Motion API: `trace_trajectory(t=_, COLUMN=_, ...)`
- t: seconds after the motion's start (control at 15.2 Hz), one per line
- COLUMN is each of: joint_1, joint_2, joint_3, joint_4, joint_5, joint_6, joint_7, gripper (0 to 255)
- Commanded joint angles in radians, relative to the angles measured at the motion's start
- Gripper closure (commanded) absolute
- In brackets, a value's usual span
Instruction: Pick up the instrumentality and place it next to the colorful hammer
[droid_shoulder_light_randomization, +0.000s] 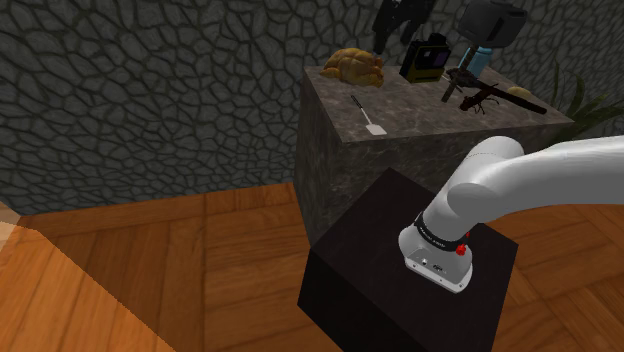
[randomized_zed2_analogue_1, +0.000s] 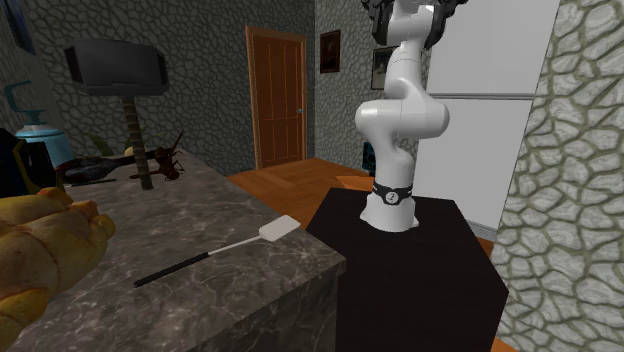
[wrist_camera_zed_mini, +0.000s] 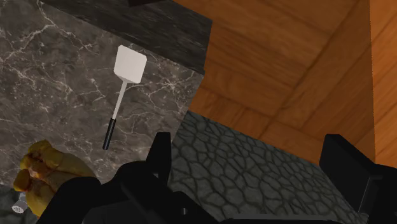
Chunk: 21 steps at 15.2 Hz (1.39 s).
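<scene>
- Tool (wrist_camera_zed_mini: 251, 159) state: the two black fingers stand wide apart with nothing between them. The tool grips nothing and hangs well apart from the task item
- Task item location: the spatula (wrist_camera_zed_mini: 119, 102) lies flat on the table (wrist_camera_zed_mini: 57, 76). Its blade is near the edge that faces the stand (droid_shoulder_light_randomization: 400, 260), and its handle points toward a bread-like lump (wrist_camera_zed_mini: 41, 172). The hammer (randomized_zed2_analogue_1: 115, 68) stands upright at the far end of the table, well apart from the spatula
- Risk, contact: the spatula sits very low. Descending too far would drive the fingertips into the table top before they can close
- Risk, slip: the shaft is thin. A grip taken far from the balance point would probably let the blade end droop or pivot
- Risk, edge: the blade is close to the table edge. A sideways nudge during approach could push the spatula onto the wooden floor
- Risk, placement: a dark spiky figure (randomized_zed2_analogue_1: 165, 160) sits just beside the hammer handle. A careless set-down could strike it or tip the top-heavy hammer
- Spatula: flat white squarish blade, slim pale shaft, short dark grip
- Table: grey block with a veined, marble-like top
- Hammer: broad dark block head on a brownish handle. Its colouring is hard to judge in the dim render
- Lump: yellow-brown, rounded, uneven surface
</scene>
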Motion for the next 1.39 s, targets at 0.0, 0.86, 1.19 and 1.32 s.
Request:
trace_trajectory(t=0.0, joint_1=0.0, joint_2=0.0, joint_3=0.0, joint_4=0.0, joint_5=0.0, joint_6=0.0, joint_7=0.0, gripper=0)
trace_trajectory(t=0.86, joint_1=-0.096, joint_2=0.226, joint_3=-0.162, joint_4=-0.149, joint_5=-0.062, joint_6=0.356, joint_7=-0.016, gripper=0)
trace_trajectory(t=1.19, joint_1=-0.127, joint_2=0.358, joint_3=-0.227, joint_4=-0.159, joint_5=-0.068, joint_6=0.491, joint_7=-0.028, gripper=0)
trace_trajectory(t=1.32, joint_1=-0.137, joint_2=0.417, joint_3=-0.253, joint_4=-0.155, joint_5=-0.064, joint_6=0.543, joint_7=-0.035, gripper=0)
